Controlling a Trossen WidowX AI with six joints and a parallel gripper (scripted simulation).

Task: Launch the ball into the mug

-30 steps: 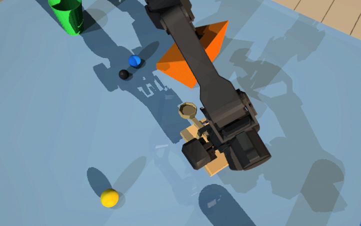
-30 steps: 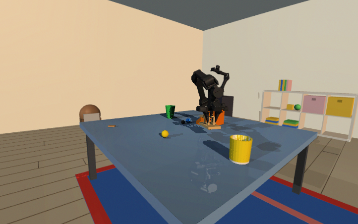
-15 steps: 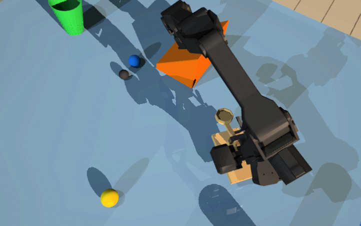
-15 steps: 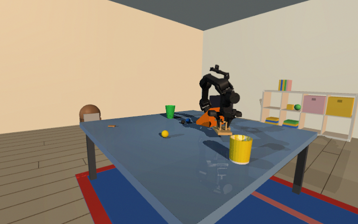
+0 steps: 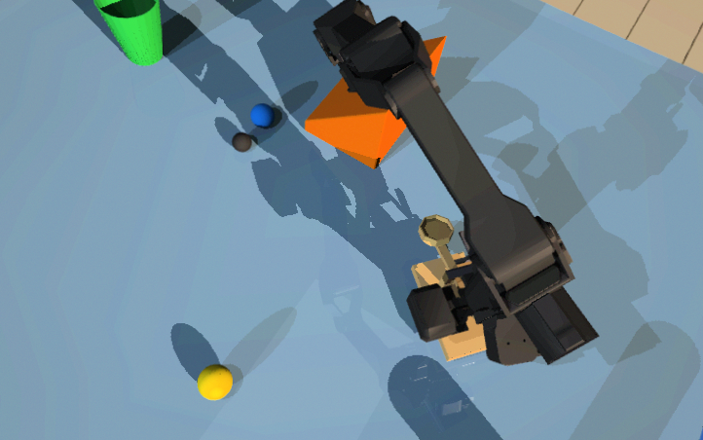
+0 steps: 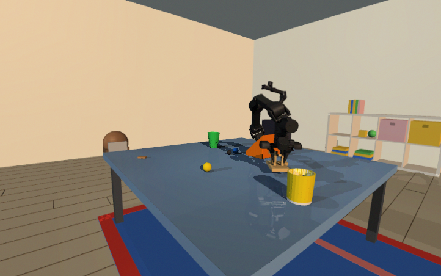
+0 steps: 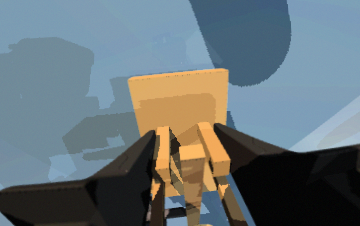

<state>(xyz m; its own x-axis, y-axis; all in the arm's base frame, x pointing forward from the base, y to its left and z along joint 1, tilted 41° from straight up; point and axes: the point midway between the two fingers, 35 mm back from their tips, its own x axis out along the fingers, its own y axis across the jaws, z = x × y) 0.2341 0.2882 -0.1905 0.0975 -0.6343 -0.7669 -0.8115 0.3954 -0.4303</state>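
Note:
The tan catapult (image 5: 463, 343) (image 6: 279, 169) (image 7: 175, 86) is under the arm, with its flat end toward the yellow mug (image 6: 300, 188). My gripper (image 7: 184, 131) is shut on the catapult, one finger against the outside of each upright. The catapult's cup (image 5: 435, 230) shows no ball in it and points away from the mug. Whether the base touches the table is hard to tell. A yellow ball (image 5: 214, 382) (image 6: 206, 167), a blue ball (image 5: 262, 115) (image 6: 235, 150) and a smaller dark brown ball (image 5: 241, 141) (image 6: 229, 152) lie on the table. The mug stands upright, outside the top view.
An orange wedge-shaped block (image 5: 357, 129) (image 6: 260, 148) sits behind the catapult, partly under the arm. A green cup (image 5: 137, 38) (image 6: 213, 140) stands farther back. A small brown piece (image 6: 142, 157) lies near the table's left edge in the exterior view.

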